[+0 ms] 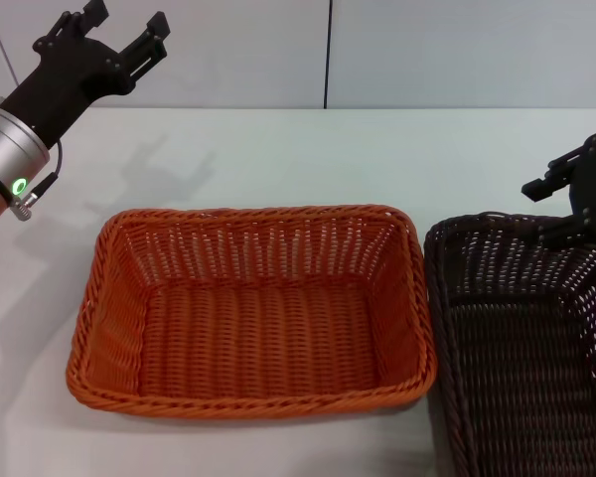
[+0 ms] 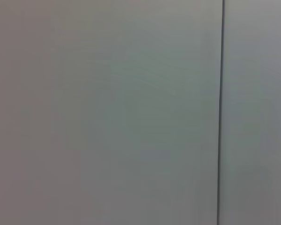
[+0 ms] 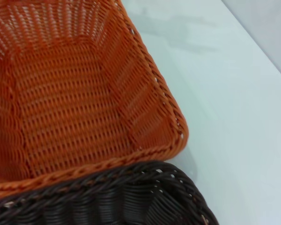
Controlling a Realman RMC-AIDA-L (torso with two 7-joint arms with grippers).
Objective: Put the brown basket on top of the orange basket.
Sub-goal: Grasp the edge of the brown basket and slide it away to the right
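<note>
The orange basket (image 1: 258, 328) sits empty in the middle of the white table. The brown basket (image 1: 521, 368) stands right beside it on its right, their rims nearly touching, and is partly cut off by the picture's edge. My right gripper (image 1: 574, 194) is at the brown basket's far rim, nearer its far right corner. The right wrist view looks down on the orange basket (image 3: 70, 103) with the brown basket's braided rim (image 3: 107, 197) close to the camera. My left gripper (image 1: 119, 32) is raised high at the far left, open and empty.
The white table (image 1: 278, 149) stretches behind and to the left of the baskets, up to a grey wall. The left wrist view shows only that wall, with a dark vertical seam (image 2: 220, 112).
</note>
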